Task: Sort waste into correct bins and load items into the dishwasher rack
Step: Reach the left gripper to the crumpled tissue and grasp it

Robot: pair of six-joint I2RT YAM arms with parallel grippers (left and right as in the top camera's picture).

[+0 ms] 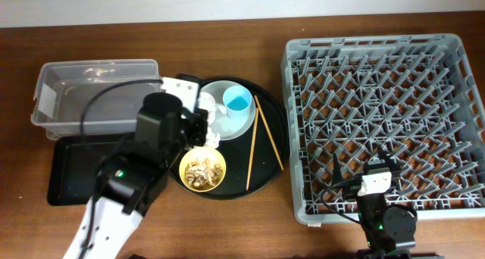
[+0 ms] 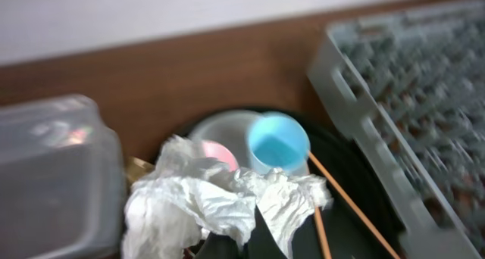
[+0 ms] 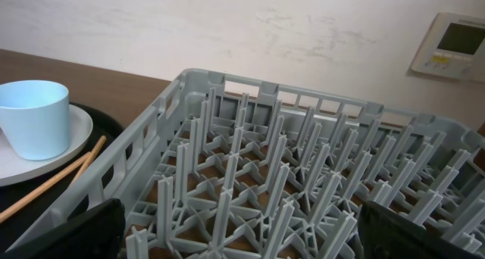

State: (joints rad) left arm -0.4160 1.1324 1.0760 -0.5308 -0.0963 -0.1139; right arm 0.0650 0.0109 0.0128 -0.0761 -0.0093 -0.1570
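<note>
Left claw (image 2: 242, 248) seems clamped on crumpled white tissue (image 2: 197, 206), likely bound for the clear rectangular plastic box (image 2: 53, 176) to its left; right claw (image 3: 242, 236) hangs apart.

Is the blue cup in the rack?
No, the blue cup sits on the plate on the round tray, outside the rack.
</note>
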